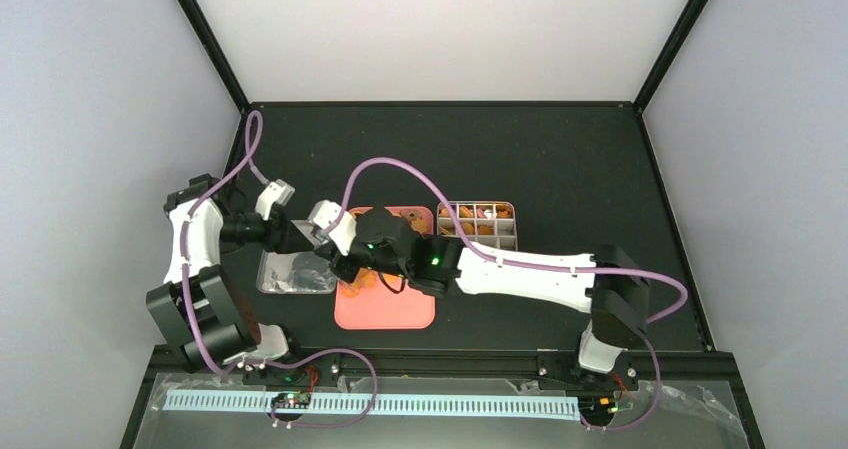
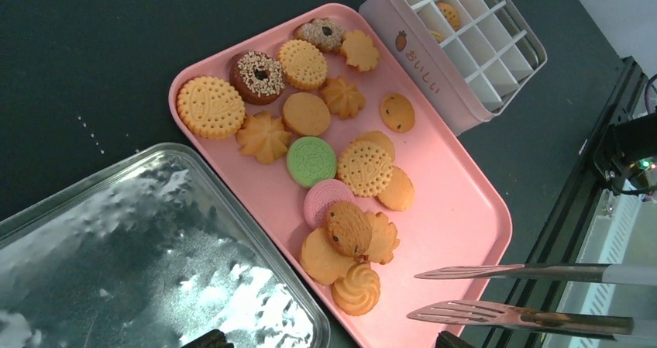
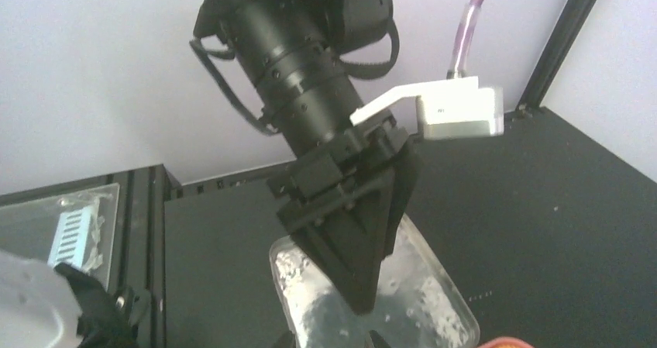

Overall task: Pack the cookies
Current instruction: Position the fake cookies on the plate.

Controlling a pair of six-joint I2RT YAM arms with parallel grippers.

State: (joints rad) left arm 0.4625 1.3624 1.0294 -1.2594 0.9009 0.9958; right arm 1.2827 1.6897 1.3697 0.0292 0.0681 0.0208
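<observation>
jaws of my left gripper (image 3: 361, 305) stand wide apart, empty; for my right gripper (image 1: 348, 272) i cannot tell. the cookies (image 2: 364, 167) lie mostly on the pink tray (image 2: 457, 208). the tongs (image 2: 480, 314) nearby could push one off the edge.

Cookies (image 2: 310, 160) on tray (image 1: 390, 314), mid bench (image 1: 560, 159); tin (image 2: 422, 65) w/ more cookies at tray's far-right corner; pan (image 1: 295, 274) just left of tray.

Cookies (image 1: 357, 287) on pink tray (image 1: 390, 311), gridded tin (image 1: 506, 238) beside
</observation>
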